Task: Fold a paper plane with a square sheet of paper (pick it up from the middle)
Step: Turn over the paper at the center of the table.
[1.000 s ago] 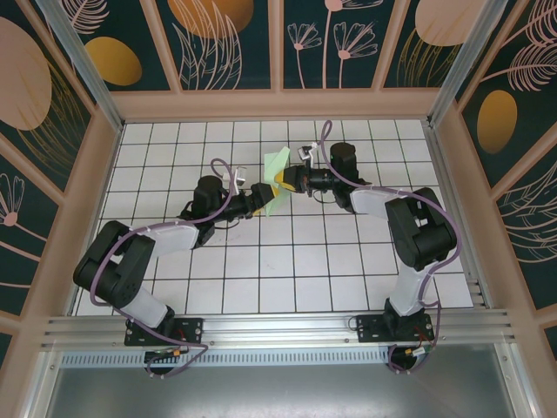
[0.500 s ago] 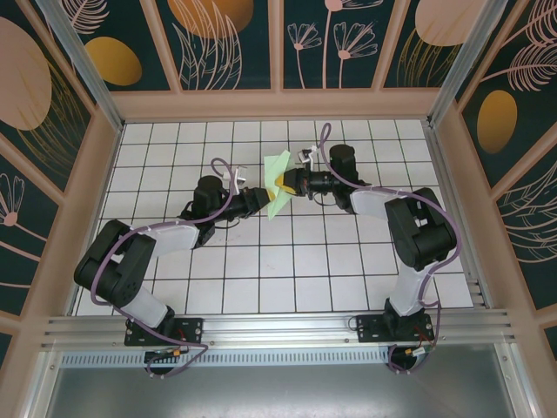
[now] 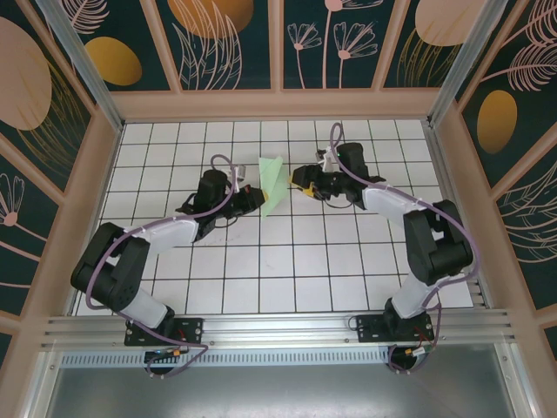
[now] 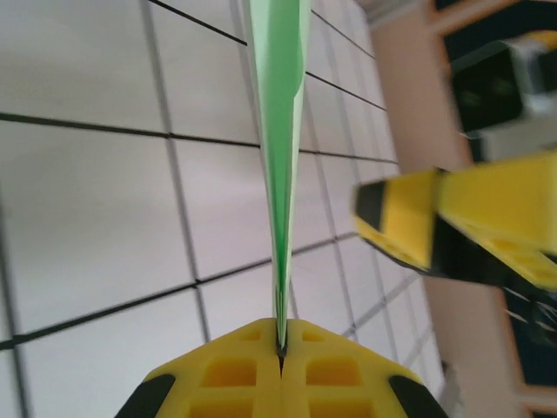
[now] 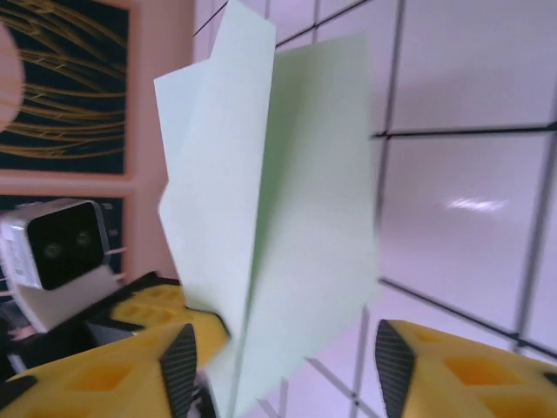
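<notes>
Over the far middle of the desk (image 3: pixel 261 261), a hand-over has just gone through: the left tool (image 3: pixel 255 197), wide a second ago, is now clamped shut on one edge of the sheet of paper (image 3: pixel 275 181), while the right tool (image 3: pixel 300 178) has let go and drawn off just to the right, jaws parted and empty. That likely frees the right arm for the next crease. Pale green and folded into layered flaps, the sheet stands on edge between the two tools.

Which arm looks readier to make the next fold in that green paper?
Right, likely: the right fingers stand open beside the paper, free to grasp; the left fingers are shut on its edge.
</notes>
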